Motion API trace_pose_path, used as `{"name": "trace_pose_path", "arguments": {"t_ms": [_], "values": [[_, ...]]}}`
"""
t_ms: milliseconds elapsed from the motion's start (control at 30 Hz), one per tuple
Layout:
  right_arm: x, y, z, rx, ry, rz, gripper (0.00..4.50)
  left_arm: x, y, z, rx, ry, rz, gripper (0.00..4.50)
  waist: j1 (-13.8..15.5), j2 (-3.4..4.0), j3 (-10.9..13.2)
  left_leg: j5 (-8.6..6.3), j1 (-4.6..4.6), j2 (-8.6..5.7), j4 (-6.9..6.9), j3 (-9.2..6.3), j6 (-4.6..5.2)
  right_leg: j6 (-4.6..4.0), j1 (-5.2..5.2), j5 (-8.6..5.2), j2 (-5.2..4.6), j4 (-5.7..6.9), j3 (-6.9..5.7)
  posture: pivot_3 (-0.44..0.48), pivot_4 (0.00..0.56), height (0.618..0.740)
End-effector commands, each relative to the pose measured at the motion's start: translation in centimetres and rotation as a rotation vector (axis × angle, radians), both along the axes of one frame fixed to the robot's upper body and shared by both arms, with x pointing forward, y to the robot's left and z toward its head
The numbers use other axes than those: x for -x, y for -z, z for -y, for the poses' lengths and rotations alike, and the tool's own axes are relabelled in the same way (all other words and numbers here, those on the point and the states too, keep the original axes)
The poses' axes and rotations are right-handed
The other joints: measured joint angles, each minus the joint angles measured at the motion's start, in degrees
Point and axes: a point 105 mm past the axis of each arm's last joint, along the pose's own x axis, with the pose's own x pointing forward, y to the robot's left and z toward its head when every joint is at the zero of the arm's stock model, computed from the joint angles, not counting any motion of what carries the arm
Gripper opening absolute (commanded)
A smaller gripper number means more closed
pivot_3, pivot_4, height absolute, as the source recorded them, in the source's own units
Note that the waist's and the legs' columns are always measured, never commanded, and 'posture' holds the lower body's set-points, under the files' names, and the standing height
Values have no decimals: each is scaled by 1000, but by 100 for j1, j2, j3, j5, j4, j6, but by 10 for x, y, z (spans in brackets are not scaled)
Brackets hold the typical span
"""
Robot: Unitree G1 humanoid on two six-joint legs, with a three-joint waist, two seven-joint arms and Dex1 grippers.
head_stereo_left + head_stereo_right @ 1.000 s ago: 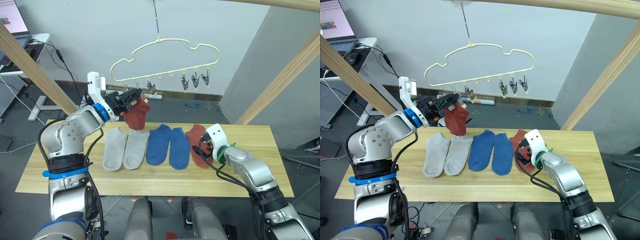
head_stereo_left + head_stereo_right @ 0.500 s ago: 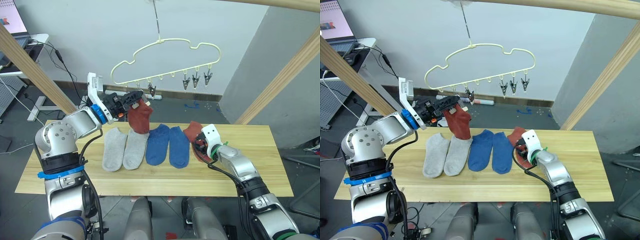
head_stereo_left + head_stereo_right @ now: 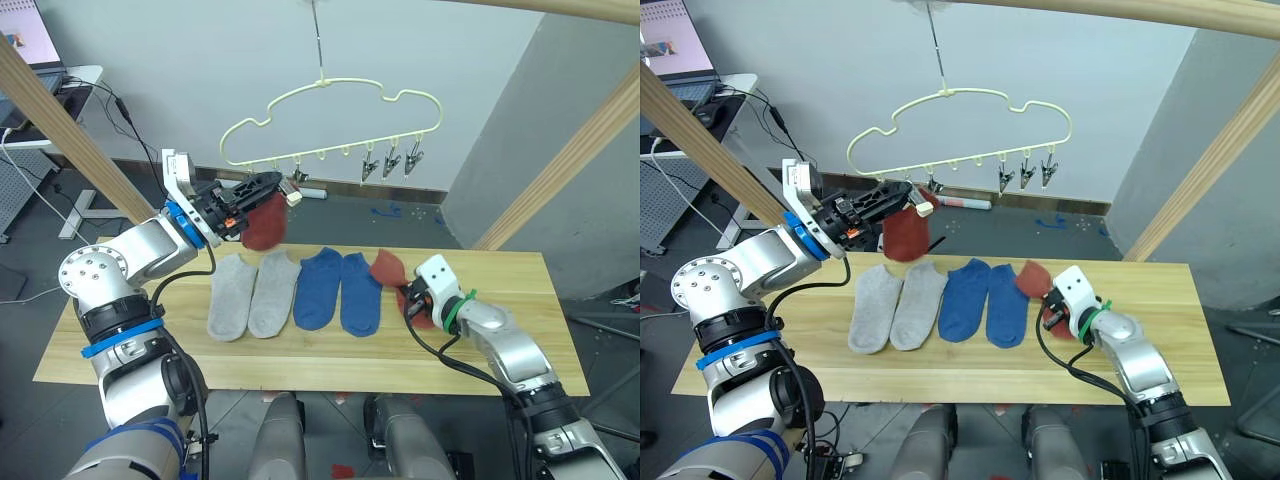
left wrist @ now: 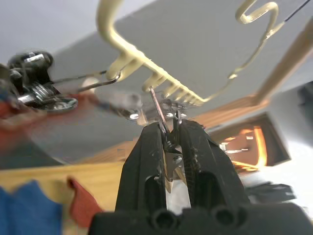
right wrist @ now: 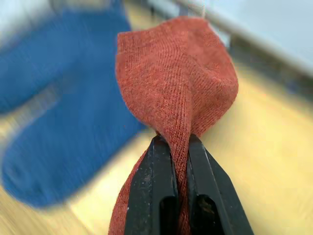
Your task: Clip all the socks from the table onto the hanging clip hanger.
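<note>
A pale-yellow clip hanger (image 3: 330, 100) hangs over the table (image 3: 520, 290) with a row of dark clips (image 3: 390, 162). My left gripper (image 3: 275, 184) is raised to the hanger's left end. In the left wrist view its fingers (image 4: 146, 147) are shut on a metal clip (image 4: 157, 107). A rust red sock (image 3: 262, 225) dangles right beside this gripper; what holds it I cannot tell. My right gripper (image 3: 406, 298) is shut on the other rust red sock (image 5: 181, 78), one end pulled up off the wood. Two grey socks (image 3: 250, 295) and two blue socks (image 3: 338, 290) lie flat.
Thick wooden frame beams slant up at the left (image 3: 60, 120) and right (image 3: 570, 150), with a rail across the top (image 3: 560, 8). A white desk with a laptop (image 3: 40, 60) stands at the far left. Bare table stretches to the right of my right gripper.
My right gripper has shut on the red sock on the table and raised its end. The left gripper has risen toward the hanger's left clips, and the hanging red sock came up with it.
</note>
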Motion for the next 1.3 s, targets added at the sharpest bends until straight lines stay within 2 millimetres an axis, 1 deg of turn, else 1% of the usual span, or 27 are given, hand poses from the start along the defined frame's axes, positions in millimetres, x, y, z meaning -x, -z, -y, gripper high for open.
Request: {"name": "trace_pose_path", "arguments": {"t_ms": [33,67,133,200,367,500,667,867,1067,1300], "values": [[16,-57,-16,-142,-121,175,17,5,-9,-6,39,12,17,181,11,0,0,0,0,0,0,-2,0,0,1,0,0,-1,-1,132,272,740],[21,-69,-22,-190,-150,200,17,5,-8,-5,33,11,12,181,15,0,0,0,-1,-1,-1,-2,0,0,0,0,0,-2,-1,131,271,740],[29,-83,-33,-255,-201,209,17,5,-6,-4,29,6,9,181,27,0,0,0,-1,-1,-1,-1,-1,0,1,0,-2,-4,0,128,271,740],[34,-89,-43,-288,-240,194,17,4,-7,-3,32,-1,11,181,39,0,0,0,-1,-2,-1,-1,-2,0,2,0,-4,-3,-1,126,270,740],[35,-93,-57,-331,-251,171,17,3,-6,-1,14,-14,18,181,59,0,0,2,-1,-3,0,-2,-4,1,2,1,-6,-2,-2,129,270,740],[42,-92,-71,-362,-300,136,17,4,-8,1,12,-9,28,181,58,0,0,2,-1,-2,0,-2,-4,1,1,1,-5,-3,-2,132,275,740],[45,-89,-79,-350,-324,121,17,4,-8,1,8,-14,30,181,59,0,0,1,-2,-3,-1,0,-4,1,2,1,-6,-6,-1,138,280,740],[45,-90,-84,-330,-333,125,17,5,-6,2,0,-15,33,181,60,0,0,1,-1,-2,-1,-1,-4,1,1,1,-5,-4,-1,138,280,740],[42,-94,-89,-333,-336,140,17,5,-7,3,1,-14,39,181,61,0,0,1,-1,-2,-1,-2,-4,1,1,1,-5,-5,-2,138,280,740],[45,-96,-93,-328,-357,146,17,4,-8,2,3,-27,42,181,65,0,0,1,-2,-2,-2,-2,-4,1,1,1,-5,-7,-2,147,283,740]]}}
